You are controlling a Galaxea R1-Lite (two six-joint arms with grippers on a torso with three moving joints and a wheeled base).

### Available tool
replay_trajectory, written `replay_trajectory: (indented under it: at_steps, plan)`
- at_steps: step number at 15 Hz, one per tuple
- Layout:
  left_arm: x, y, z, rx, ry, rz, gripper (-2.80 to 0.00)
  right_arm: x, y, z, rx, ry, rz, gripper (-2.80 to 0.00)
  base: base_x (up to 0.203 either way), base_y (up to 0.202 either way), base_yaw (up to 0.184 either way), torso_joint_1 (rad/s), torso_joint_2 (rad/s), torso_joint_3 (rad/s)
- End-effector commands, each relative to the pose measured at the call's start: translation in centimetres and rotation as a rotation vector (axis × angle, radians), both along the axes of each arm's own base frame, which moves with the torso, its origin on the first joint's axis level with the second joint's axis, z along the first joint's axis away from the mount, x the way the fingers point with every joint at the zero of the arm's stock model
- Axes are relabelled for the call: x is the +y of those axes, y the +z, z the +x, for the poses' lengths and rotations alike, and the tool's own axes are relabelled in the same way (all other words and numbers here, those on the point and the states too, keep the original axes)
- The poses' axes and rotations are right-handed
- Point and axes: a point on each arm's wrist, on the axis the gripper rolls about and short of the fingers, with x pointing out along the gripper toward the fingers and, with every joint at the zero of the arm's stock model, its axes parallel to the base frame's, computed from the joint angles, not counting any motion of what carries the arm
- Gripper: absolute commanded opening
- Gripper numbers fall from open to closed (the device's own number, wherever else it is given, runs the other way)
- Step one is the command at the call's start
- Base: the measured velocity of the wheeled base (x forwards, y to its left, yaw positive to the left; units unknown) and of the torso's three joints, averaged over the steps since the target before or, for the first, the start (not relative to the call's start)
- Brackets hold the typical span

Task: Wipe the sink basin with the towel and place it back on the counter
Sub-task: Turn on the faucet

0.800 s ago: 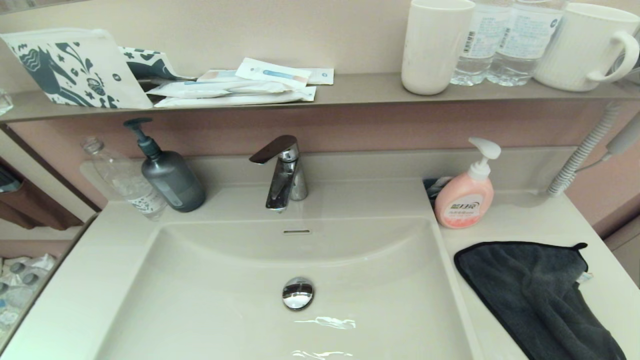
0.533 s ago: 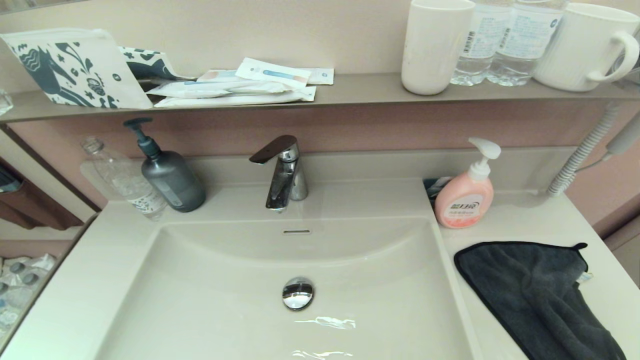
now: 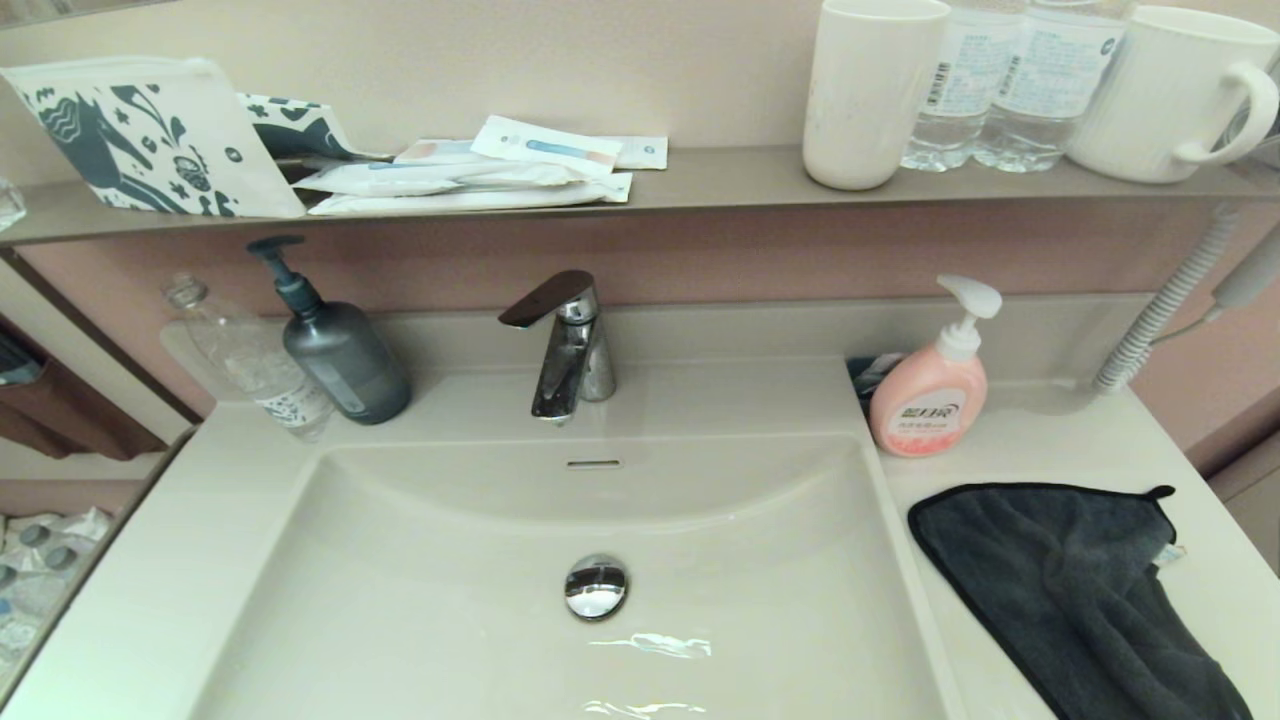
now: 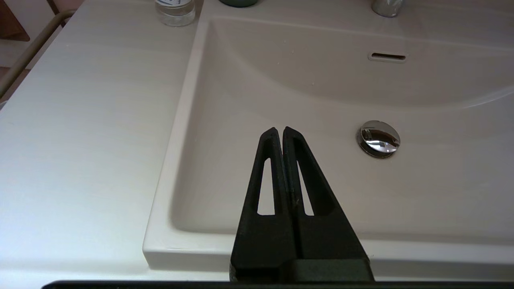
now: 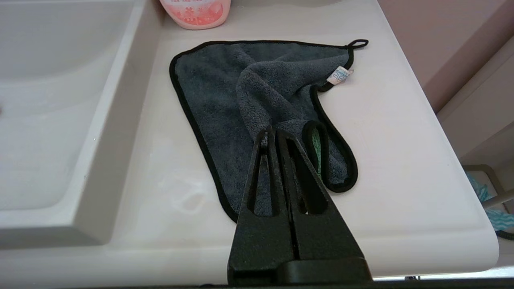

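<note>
The cream-white sink basin (image 3: 480, 600) fills the middle of the head view, with its chrome drain plug (image 3: 596, 586) and overflow slot (image 3: 593, 463). The dark grey towel (image 3: 1070, 580) lies rumpled on the right wing of the counter (image 3: 1040, 440), one corner folded over (image 5: 333, 160). Neither arm shows in the head view. My right gripper (image 5: 275, 131) hovers shut above the towel's near part, holding nothing. My left gripper (image 4: 279, 130) is shut and empty above the basin's near left part (image 4: 225, 160), left of the drain plug (image 4: 378, 137).
A pink soap pump bottle (image 3: 932, 395) stands behind the towel. The chrome tap (image 3: 565, 345), a grey pump bottle (image 3: 340, 355) and a clear bottle (image 3: 250, 365) line the back ledge. The wall shelf (image 3: 700, 175) carries cups, water bottles and sachets.
</note>
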Motion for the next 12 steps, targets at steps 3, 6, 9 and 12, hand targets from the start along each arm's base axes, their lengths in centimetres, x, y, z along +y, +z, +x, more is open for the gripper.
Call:
replay_trajectory:
  at_steps: [3, 6, 9, 12]
  plan:
    - [0.0, 0.04, 0.0, 0.0, 0.001, -0.005, -2.8, 0.0, -0.01, 0.01, 0.002, 0.0, 0.0, -2.8, 0.0, 0.0, 0.0, 0.0, 0.0, 0.0]
    - [0.0, 0.02, 0.01, 0.0, 0.001, -0.011, -2.8, 0.0, 0.02, 0.0, 0.0, 0.0, 0.0, -2.8, 0.0, 0.0, 0.0, 0.0, 0.0, 0.0]
    - [0.0, -0.01, 0.01, 0.003, 0.001, -0.011, -2.8, 0.0, -0.01, 0.02, 0.002, 0.0, -0.001, -2.8, 0.0, 0.0, 0.0, 0.0, 0.0, 0.0]
    - [0.0, 0.2, -0.04, -0.008, -0.001, -0.009, -2.8, 0.0, -0.01, 0.01, 0.002, 0.0, -0.001, -2.8, 0.0, 0.0, 0.0, 0.0, 0.0, 0.0]
